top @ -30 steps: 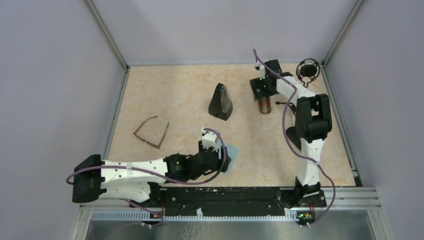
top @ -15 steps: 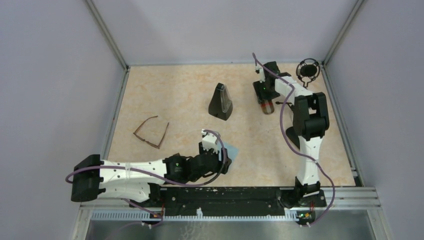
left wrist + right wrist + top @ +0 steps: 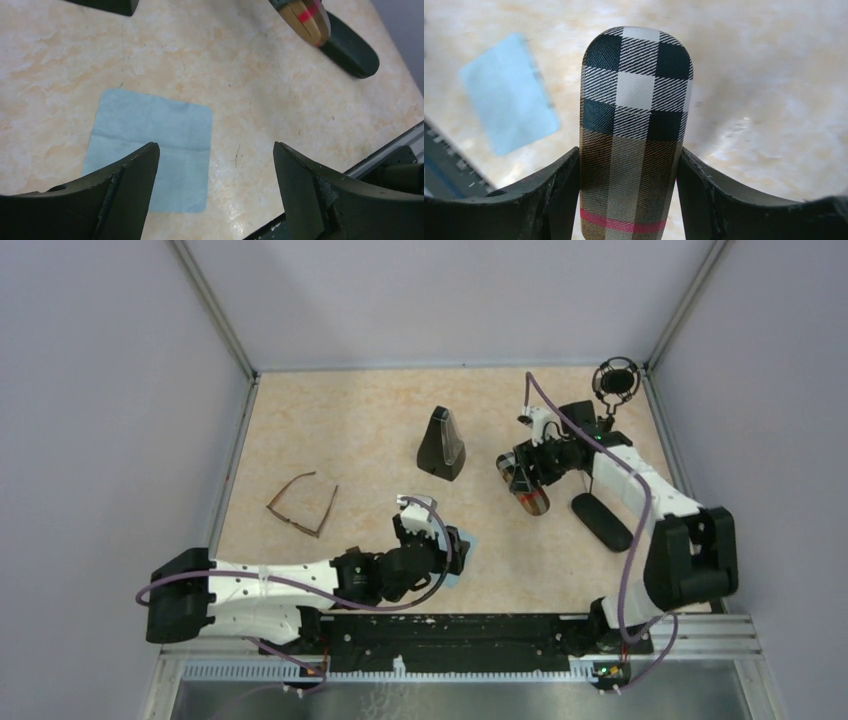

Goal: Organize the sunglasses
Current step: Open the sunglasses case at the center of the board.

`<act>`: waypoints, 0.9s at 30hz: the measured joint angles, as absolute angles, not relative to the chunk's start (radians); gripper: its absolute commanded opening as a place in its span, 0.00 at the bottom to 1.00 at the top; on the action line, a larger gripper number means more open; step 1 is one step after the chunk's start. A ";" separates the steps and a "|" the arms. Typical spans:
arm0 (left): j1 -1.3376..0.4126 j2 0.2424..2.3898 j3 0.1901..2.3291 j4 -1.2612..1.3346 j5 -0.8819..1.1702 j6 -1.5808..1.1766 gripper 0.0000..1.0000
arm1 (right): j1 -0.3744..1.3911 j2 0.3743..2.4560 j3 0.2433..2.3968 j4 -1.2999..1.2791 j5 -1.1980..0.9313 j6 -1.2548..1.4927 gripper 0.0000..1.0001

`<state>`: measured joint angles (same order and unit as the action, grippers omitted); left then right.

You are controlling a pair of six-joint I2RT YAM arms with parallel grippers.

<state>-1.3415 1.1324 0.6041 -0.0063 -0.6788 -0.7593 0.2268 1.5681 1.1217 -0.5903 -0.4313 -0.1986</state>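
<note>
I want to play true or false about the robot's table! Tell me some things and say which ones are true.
1. The right gripper is closed on the plaid case. True.
2. The left gripper is squeezing the blue cloth. False: its jaws are wide open above the cloth and hold nothing.
3. The brown sunglasses lie on the table with their temples unfolded, and no gripper touches them. True.
4. The black triangular case sits on top of the blue cloth. False: it stands on the bare table, farther back and apart from the cloth.
</note>
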 measured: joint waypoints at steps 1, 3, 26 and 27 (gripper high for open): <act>-1.335 1.132 0.590 0.049 -0.681 -0.743 0.92 | 0.227 1.508 1.086 -0.593 -0.474 -0.209 0.14; -1.316 1.126 0.536 0.196 -0.670 -0.693 0.92 | 0.227 1.386 1.012 -0.591 -0.585 -0.234 0.11; -1.137 1.301 0.334 1.162 -0.195 -0.530 0.82 | 0.227 1.134 0.818 -0.573 -1.138 -0.339 0.00; -1.126 1.316 0.334 1.180 -0.181 -0.542 0.82 | 0.227 1.134 0.817 -0.573 -1.143 -0.340 0.00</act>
<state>-1.1259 1.3155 0.3344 1.1805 -0.1810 -0.5423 0.2272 1.1343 0.8169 -0.5728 -1.1427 -0.3401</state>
